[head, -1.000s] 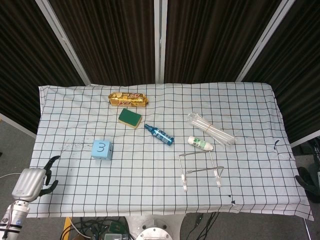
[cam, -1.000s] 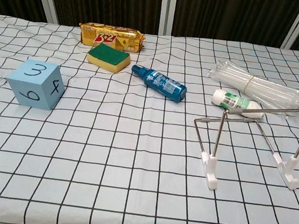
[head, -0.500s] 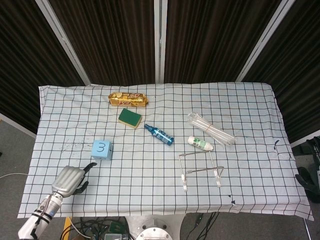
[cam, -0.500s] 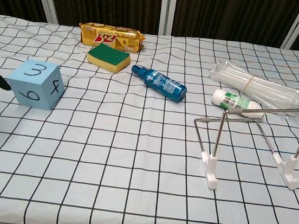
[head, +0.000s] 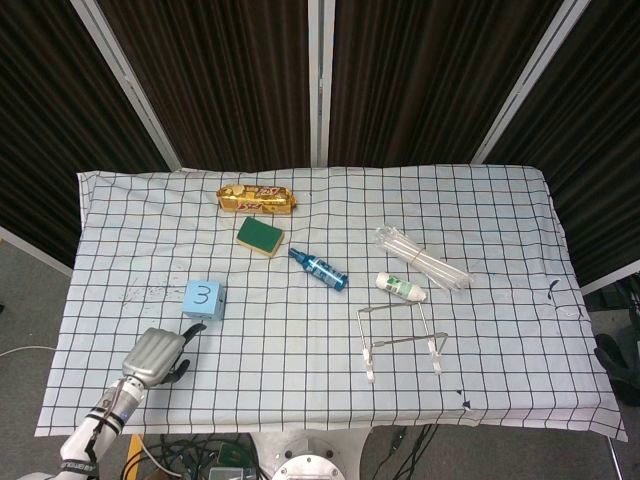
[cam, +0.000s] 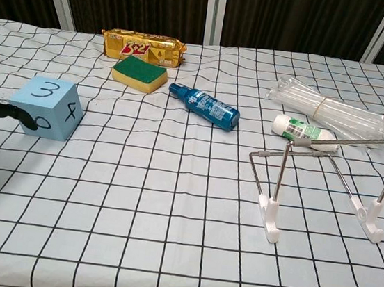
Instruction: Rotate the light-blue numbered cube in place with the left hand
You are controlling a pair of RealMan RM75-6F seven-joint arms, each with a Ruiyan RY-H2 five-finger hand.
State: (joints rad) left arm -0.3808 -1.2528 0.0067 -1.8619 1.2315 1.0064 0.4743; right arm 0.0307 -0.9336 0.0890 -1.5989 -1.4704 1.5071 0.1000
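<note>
The light-blue cube [head: 203, 299] sits on the checked cloth at the left, a 3 on its top face. In the chest view the cube [cam: 49, 108] also shows a 4 on its right side face. My left hand [head: 160, 353] hovers just in front of the cube, fingers apart and holding nothing. Its dark fingertips [cam: 0, 110] reach the cube's near-left face at the chest view's left edge; I cannot tell if they touch. My right hand [head: 618, 357] is a dark shape off the table's right edge, too unclear to read.
Behind the cube lie a gold biscuit pack [head: 257, 198] and a green sponge [head: 261, 236]. A blue spray bottle [head: 319, 268], a white tube [head: 400, 288], a clear straw bundle [head: 421, 257] and a wire stand [head: 400, 338] occupy the middle and right.
My left hand has come in from the table's left edge, moving right and forward to just in front of the cube. The cube has not moved.
</note>
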